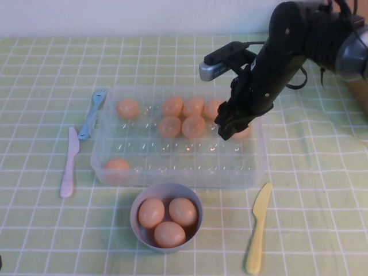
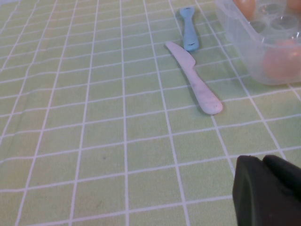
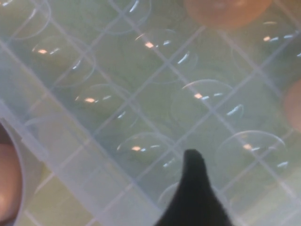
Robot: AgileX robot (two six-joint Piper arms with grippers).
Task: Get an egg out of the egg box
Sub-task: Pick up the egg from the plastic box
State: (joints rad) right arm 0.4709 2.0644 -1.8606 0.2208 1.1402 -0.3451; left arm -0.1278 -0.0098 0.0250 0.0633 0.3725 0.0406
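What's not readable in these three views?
- Right gripper, high view: over the egg box; its own body hides the fingers and most of the egg beneath.
- Right wrist view: one dark finger visible, the rest cut off by the edge.
- Left gripper, left wrist view: cut off at the corner, above the tablecloth.

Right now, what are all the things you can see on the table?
egg box: one, clear, middle of table
eggs in the box: eight, peach-tan, one half-hidden
bowl: one, grey-lilac, in front of box
eggs in the bowl: three, peach-tan
blue utensil: one, left of box
pale knife: one, lilac-white, far left
yellow knife: one, front right
right gripper: black, over box's right side
left gripper: black, near pale knife
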